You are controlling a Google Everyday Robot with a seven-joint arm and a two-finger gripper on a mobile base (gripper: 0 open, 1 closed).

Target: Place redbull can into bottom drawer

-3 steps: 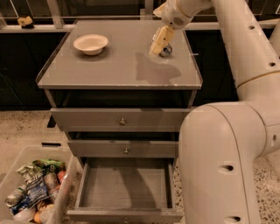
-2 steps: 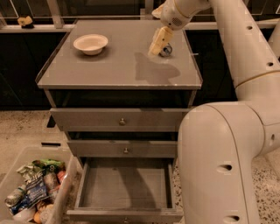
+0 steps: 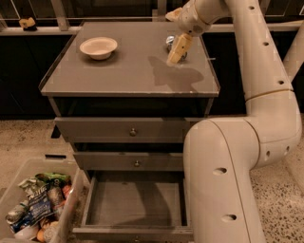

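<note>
The redbull can [image 3: 170, 42] lies on its side near the back right of the cabinet top [image 3: 128, 71]; only its shiny silver top and a bit of its side show. My gripper [image 3: 175, 32] hangs over it, open, with one cream finger [image 3: 176, 49] just right of and in front of the can, hiding most of it. The other finger [image 3: 173, 14] is behind the can. The bottom drawer [image 3: 135, 206] is pulled out at the foot of the cabinet, its flat grey floor bare.
A round cream bowl [image 3: 98, 47] sits at the back left of the cabinet top. Two shut drawer fronts with knobs [image 3: 133, 132] lie above the open drawer. A clear bin of snack packets [image 3: 40, 206] stands on the floor at left. My arm's body [image 3: 223, 180] fills the right.
The lower finger has dropped slightly beside the can, and the can's silver top now shows at its left. Nothing else has moved.
</note>
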